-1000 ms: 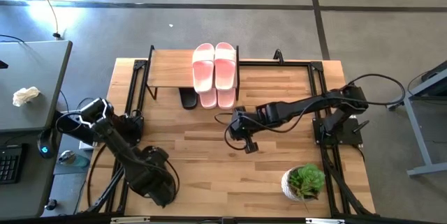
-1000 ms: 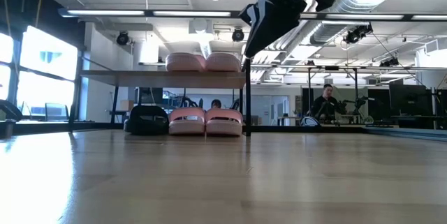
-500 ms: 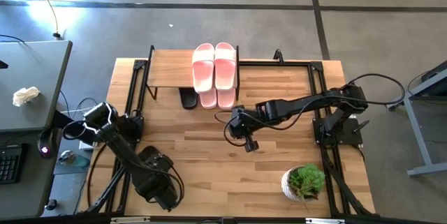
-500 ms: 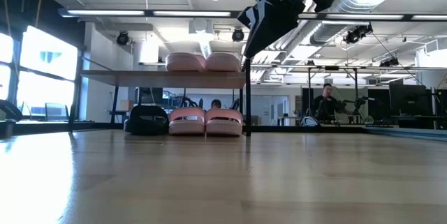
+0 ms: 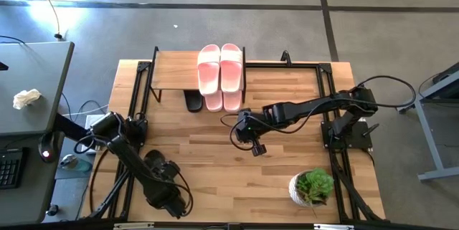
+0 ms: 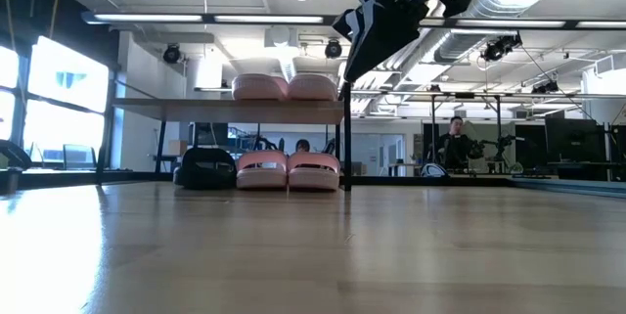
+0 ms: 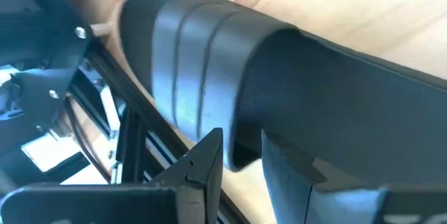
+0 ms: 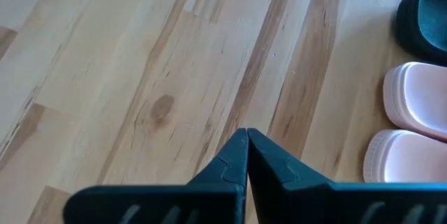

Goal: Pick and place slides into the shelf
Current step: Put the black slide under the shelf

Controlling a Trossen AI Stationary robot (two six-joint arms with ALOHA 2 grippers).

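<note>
Left end effector sat low at the near-left corner of the desk, fingers part open just above a black slide that filled the left wrist view; in the high view that slide could not be told apart from the dark arm. Right end effector hung over mid-desk, just in front of the shelf, fingers pressed together and holding nothing; right wrist view showed its closed tips over bare wood. The shelf stood at the far edge of the desk, light top board on thin black legs. Two pink slides lay side by side on the top board at its right end, touching each other. Two more pink slides sat on the desk under the shelf, directly below the upper pair, toes poking out past the front edge. Another black slide lay under the shelf just left of the lower pink pair, seen in the low view as a dark shape beside them. A potted plant stood near the front-right corner of the desk, well apart from the shelf. A person was seated in the room far behind.
</note>
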